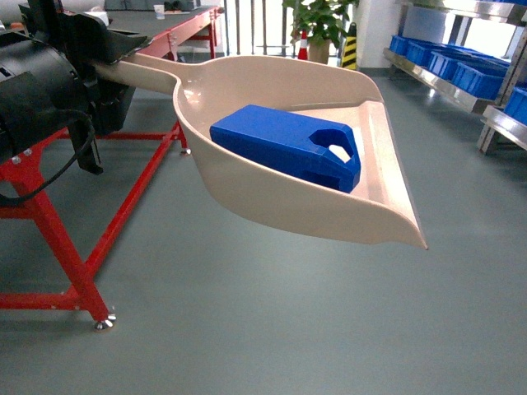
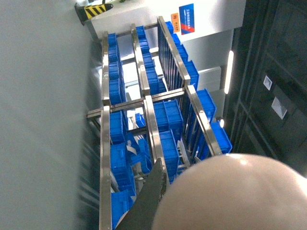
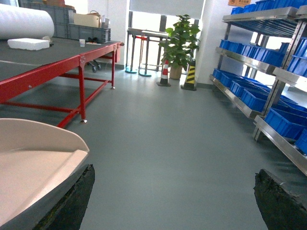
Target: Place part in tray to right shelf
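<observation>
Bright, even indoor light; daylight blows out the windows (image 3: 165,21) at upper centre. The floor (image 3: 168,143) shows soft sheen. Left wrist view's left edge is motion-blurred.

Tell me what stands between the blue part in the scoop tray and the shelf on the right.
Nothing visible does. The part lies in the beige tray, held out over bare grey floor. The right shelf with its blue crates stands beyond open floor; the red-framed table is on the opposite side.
</observation>
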You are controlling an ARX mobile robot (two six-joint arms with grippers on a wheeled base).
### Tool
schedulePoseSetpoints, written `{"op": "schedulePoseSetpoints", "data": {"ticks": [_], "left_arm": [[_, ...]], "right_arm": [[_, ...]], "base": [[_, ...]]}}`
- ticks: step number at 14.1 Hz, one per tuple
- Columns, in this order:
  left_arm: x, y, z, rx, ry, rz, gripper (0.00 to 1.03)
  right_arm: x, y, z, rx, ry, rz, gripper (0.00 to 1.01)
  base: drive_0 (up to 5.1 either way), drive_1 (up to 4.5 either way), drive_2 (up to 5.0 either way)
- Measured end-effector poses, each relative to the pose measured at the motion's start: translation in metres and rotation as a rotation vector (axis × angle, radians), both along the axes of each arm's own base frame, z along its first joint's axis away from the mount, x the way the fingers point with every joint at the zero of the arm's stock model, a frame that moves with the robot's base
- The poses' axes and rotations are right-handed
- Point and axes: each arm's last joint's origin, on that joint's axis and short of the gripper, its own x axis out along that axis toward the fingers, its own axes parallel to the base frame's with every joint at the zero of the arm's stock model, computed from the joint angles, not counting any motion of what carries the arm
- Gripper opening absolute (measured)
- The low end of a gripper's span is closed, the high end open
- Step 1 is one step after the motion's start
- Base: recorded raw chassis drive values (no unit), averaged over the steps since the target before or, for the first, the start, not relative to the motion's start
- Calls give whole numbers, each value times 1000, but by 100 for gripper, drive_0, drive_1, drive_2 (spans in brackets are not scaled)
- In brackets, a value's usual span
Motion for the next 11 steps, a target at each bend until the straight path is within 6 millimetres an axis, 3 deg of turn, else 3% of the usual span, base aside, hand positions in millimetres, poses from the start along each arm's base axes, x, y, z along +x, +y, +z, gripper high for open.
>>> {"op": "schedulePoseSetpoints", "data": {"ticks": [11], "left_arm": [[0,-1,0,0,-1,-2,13]], "right_arm": [[1,0,-1,0,3,0,98]], "base": [[-5,425,-435]]}}
